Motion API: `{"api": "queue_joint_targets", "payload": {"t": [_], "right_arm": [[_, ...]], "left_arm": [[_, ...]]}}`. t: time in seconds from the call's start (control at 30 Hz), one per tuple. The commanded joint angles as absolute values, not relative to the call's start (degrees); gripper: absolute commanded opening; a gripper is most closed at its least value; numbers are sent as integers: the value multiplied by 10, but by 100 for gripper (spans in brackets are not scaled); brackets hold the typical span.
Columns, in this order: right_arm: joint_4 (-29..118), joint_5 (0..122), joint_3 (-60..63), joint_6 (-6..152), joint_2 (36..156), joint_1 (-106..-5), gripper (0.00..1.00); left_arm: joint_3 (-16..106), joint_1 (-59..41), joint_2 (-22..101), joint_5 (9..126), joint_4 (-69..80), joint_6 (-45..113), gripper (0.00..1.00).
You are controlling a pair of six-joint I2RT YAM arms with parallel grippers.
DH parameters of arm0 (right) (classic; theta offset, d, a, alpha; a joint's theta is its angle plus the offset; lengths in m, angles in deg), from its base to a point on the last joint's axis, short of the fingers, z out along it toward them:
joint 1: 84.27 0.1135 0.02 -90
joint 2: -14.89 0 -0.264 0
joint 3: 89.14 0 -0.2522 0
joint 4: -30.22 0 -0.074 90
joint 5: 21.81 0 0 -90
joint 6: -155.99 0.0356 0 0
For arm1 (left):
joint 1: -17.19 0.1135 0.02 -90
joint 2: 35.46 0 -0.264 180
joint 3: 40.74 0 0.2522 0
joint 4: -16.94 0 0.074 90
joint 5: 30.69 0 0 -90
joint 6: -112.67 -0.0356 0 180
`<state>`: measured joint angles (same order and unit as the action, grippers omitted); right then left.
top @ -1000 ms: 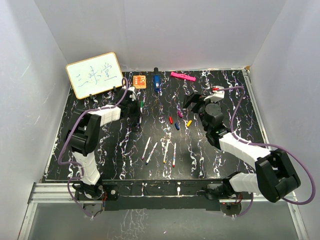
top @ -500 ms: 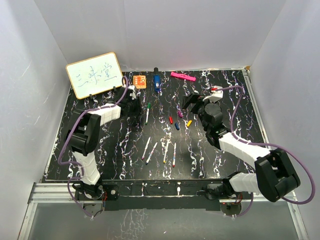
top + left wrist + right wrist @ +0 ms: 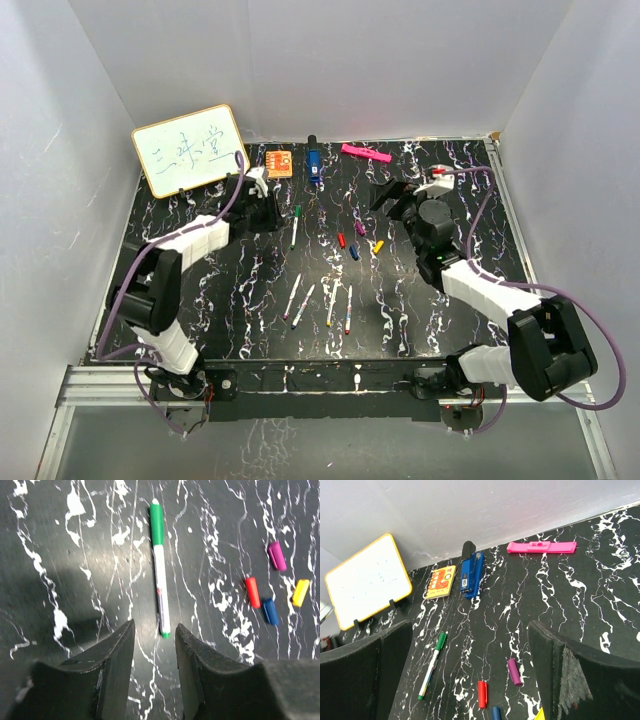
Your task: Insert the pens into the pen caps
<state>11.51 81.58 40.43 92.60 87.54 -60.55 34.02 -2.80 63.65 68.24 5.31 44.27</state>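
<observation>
A green pen [image 3: 294, 226] with a green cap on its far end lies alone on the black marble table [image 3: 200, 290]. It also shows in the left wrist view [image 3: 160, 575] and the right wrist view [image 3: 432, 666]. My left gripper [image 3: 268, 210] is open and empty, and the pen's near tip lies just ahead of its jaws [image 3: 154, 630]. Purple [image 3: 359, 230], red [image 3: 342, 241], blue [image 3: 354, 252] and yellow [image 3: 378, 246] caps lie loose mid-table. Several uncapped pens [image 3: 318, 302] lie side by side nearer the front. My right gripper [image 3: 395, 200] is open wide and empty, raised right of the caps.
A small whiteboard [image 3: 188, 150] stands at the back left. An orange square block [image 3: 279, 162], a blue-and-black object [image 3: 313, 162] and a flat pink bar [image 3: 365, 153] lie along the back edge. White walls close in three sides.
My left gripper has let go of the green pen, which now lies on the table, and has risen a little. My right gripper has shifted slightly back and right.
</observation>
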Motion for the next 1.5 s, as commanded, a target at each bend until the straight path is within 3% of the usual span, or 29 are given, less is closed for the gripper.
{"api": "queue_joint_targets", "payload": {"t": [0.0,0.2,0.3,0.37,0.57,0.6,0.87,1.47], "right_arm": [[66,739,383,982,888,-651,98],[96,779,376,947,884,-654,97],[102,789,381,937,876,-654,85],[98,792,389,935,868,-654,70],[87,786,400,942,858,-661,6],[86,779,400,946,859,-665,0],[65,678,405,973,877,-694,0],[78,665,400,960,885,-699,0]], "left_arm": [[291,-39,556,728,38,423,36],[273,-98,498,712,-84,391,32],[280,-133,487,698,-139,387,30],[282,-149,483,693,-165,391,29],[267,-163,464,669,-197,403,30],[266,-163,462,667,-200,405,30],[270,-185,468,653,-230,415,30],[311,-256,564,597,-274,435,29]]}}
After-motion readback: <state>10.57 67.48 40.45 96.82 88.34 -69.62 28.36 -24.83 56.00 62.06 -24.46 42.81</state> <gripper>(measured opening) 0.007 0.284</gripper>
